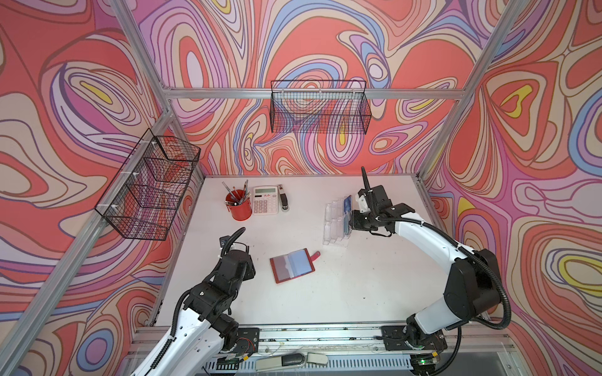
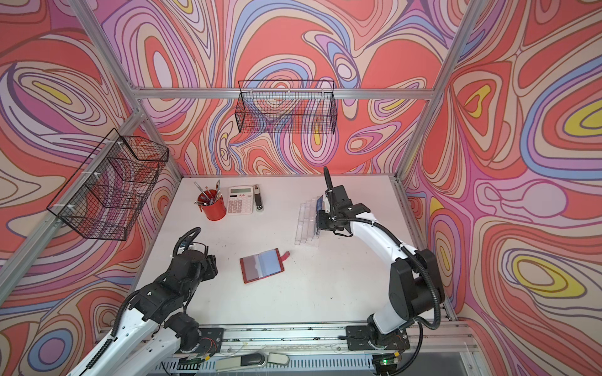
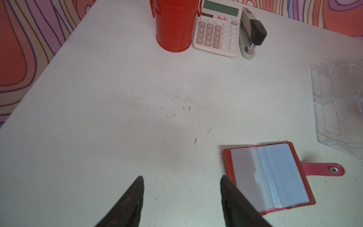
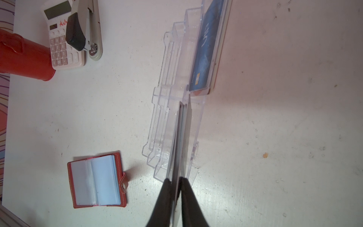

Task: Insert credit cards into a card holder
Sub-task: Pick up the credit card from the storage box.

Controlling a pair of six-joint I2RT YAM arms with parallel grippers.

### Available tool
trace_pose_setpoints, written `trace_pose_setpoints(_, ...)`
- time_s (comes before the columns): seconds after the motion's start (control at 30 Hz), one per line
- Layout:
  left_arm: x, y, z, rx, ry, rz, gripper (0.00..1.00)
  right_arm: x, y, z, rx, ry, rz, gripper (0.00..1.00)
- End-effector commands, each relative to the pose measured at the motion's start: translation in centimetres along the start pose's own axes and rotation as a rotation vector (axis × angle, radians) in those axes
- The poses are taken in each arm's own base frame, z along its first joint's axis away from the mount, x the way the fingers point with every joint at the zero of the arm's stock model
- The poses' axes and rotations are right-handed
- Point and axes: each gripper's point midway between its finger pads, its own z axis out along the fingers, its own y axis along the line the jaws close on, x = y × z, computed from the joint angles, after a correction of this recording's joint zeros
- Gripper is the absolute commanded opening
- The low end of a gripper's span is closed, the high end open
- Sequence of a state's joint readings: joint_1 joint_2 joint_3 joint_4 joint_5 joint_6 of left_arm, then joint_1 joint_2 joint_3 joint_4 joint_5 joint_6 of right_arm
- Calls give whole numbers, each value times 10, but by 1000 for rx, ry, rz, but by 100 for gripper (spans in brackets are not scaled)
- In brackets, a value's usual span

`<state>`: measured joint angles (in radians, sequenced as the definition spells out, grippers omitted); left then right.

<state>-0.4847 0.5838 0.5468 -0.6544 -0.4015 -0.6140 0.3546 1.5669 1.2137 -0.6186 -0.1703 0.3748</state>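
Right wrist view is showing the right gripper [image 4: 175, 179] with its two black fingers [image 4: 188, 196] pressing together on a thin credit card [image 4: 179, 137] seen edge-on. The jaws are standing almost closed with only that thin plastic between them. The credit card is standing upright in the tallest tier of the acrylic stand [image 4: 163, 118]. I cannot tell whether the gripper is pinching one card or several. In the neighbouring compartment of the same tier, a blue vip card [image 4: 208, 49] is leaning at the front of a stack of other cards [image 4: 218, 59].

For the clock directions, both top views are being read with the back wall at 12. The red card holder [image 1: 292, 265] [image 2: 262, 266] is lying open and flat near the middle of the white table [image 1: 325, 302]. Its greyish clear sleeves are facing up and its snap tab is pointing toward 2 o'clock. The acrylic stand is sitting between 1 and 2 o'clock from the card holder, well apart from it. A red pen cup [image 1: 240, 208], a calculator [image 1: 265, 200] and a stapler [image 1: 283, 198] are sitting side by side around 11 o'clock, near the back edge.

The left gripper [image 3: 181, 177] is hanging at 9 o'clock of the card holder. Its jaws are spread wide and gripping nothing, with bare tabletop showing between them.
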Motion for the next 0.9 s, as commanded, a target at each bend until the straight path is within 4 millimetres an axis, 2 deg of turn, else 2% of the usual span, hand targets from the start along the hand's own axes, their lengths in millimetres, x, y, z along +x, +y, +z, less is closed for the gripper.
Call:
trace_pose_setpoints(0.0, 4, 7, 1, -31, 8, 3, 64, -10, 5, -14, -10, -42, -22, 11)
trace_pose_setpoints(0.13, 4, 7, 1, -31, 8, 4, 64, -10, 5, -13, -10, -41, -21, 14)
trace_pose_setpoints(0.33, 5, 7, 1, -33, 9, 4, 63, -9, 5, -12, -12, -38, -22, 9)
trace_pose_setpoints(0.43, 4, 7, 1, -31, 9, 3, 64, -8, 4, -11, -9, -36, -22, 1)
trace_pose_setpoints(0.6, 4, 7, 1, -32, 9, 3, 64, -10, 2, -14, 9, -42, -24, 0)
trace_pose_setpoints(0.7, 5, 6, 1, -28, 10, 2, 63, -12, -5, -22, 51, -62, -20, 0)
trace_pose_setpoints(0.87, 6, 3, -4, 1, 29, -17, 63, -20, -10, -47, 94, -142, -9, 0)
